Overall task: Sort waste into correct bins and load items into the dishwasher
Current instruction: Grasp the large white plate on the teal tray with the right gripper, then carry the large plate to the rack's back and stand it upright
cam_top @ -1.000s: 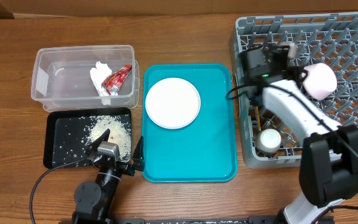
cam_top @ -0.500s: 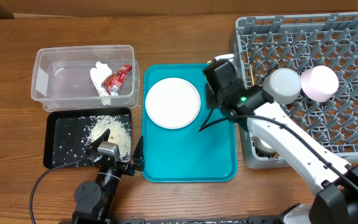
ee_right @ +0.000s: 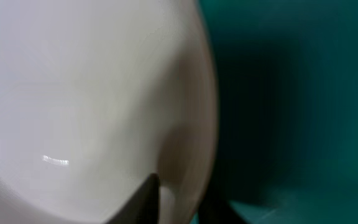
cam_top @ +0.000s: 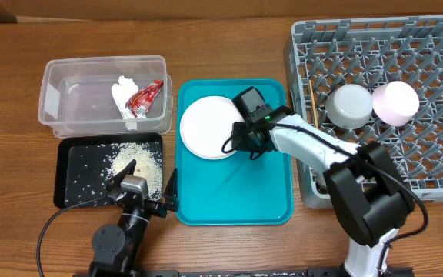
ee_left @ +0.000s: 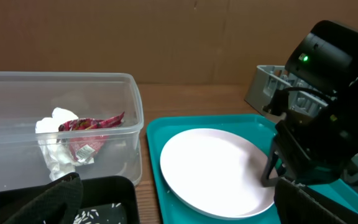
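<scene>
The large white plate lies on the teal tray; it also shows in the left wrist view and fills the right wrist view. My right gripper is low at the plate's right rim, its nearly closed fingers on either side of the rim. My left gripper is open and empty over the black tray, which holds rice. The clear tub holds the napkin and wrapper. The rack holds the grey bowl, a pale pink dish and chopsticks. The cup is hidden.
The tub's near wall and the wrapper show in the left wrist view, with the right gripper at the plate's right edge. The right arm crosses from the rack's front left corner over the teal tray.
My right arm swung left from the rack to the plate's right rim and dropped low. The grey bowl now stands in the rack beside the pink dish. The left arm is still.
</scene>
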Available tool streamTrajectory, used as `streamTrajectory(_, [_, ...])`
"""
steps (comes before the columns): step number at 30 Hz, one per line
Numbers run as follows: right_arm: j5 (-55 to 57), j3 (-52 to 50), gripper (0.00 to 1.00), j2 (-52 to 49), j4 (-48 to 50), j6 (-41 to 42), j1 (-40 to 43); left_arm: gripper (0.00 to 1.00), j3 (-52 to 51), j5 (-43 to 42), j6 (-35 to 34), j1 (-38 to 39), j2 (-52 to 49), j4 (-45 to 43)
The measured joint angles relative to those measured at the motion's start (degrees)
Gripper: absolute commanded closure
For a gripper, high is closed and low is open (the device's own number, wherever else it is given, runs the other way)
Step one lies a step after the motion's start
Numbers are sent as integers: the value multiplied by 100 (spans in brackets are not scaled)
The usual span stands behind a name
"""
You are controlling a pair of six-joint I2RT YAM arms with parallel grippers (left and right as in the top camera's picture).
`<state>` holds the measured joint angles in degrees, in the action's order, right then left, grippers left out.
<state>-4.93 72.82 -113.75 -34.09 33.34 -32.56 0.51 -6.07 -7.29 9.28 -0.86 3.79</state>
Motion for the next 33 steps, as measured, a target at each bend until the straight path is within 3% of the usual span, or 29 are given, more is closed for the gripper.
streamTrajectory(8, [15,22,96,203,-367,197,96,0,0,0,0,0,0,0])
streamTrajectory(12, [442,-20,96,949,-649,39,186,0,0,2,0,0,0,0])
streamTrajectory(17, [1797,-17,96,2643,-811,-247,415,0,0,0,0,0,0,0])
streamTrajectory(20, [3220,-2,96,3624,-776,-433,634,0,0,0,0,0,0,0])
streamTrajectory(23, [4393,15,96,4030,-743,-540,870,0,0,0,0,0,0,0])
streamTrajectory(27, [5565,15,96,3963,-573,-654,1305,0,0,0,-2,0,0,0])
streamTrajectory(33, [6201,13,96,3156,356,-1172,1934,0,0,0,0,0,0,0])
